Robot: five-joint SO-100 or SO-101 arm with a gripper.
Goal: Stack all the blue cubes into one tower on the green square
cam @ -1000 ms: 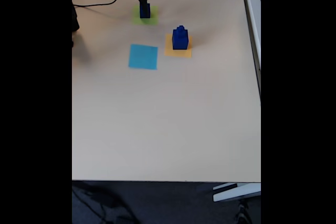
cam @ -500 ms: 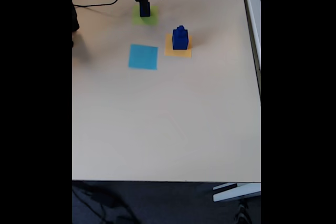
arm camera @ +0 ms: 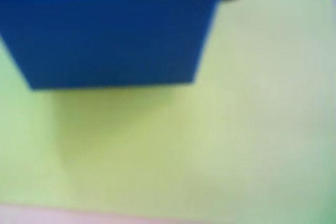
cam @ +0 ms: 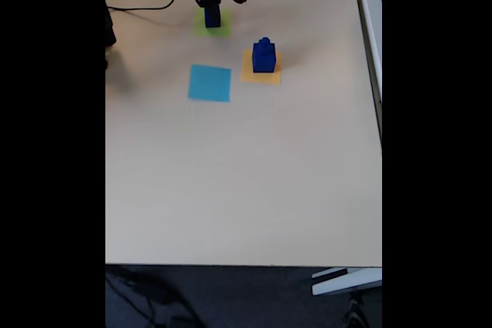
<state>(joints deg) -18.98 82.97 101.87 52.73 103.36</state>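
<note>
Table in the fixed view: light-blue square, behind it the green square with the gripper over it pinching a blue cube, to the right a small blue tower on the orange-yellow square. Wrist view is blurry: cube just above green.

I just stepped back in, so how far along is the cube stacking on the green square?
Early stage. One blue cube is at the green square, with the gripper closed on it. The other cubes sit stacked on the orange-yellow square. The light-blue square is bare.
</note>
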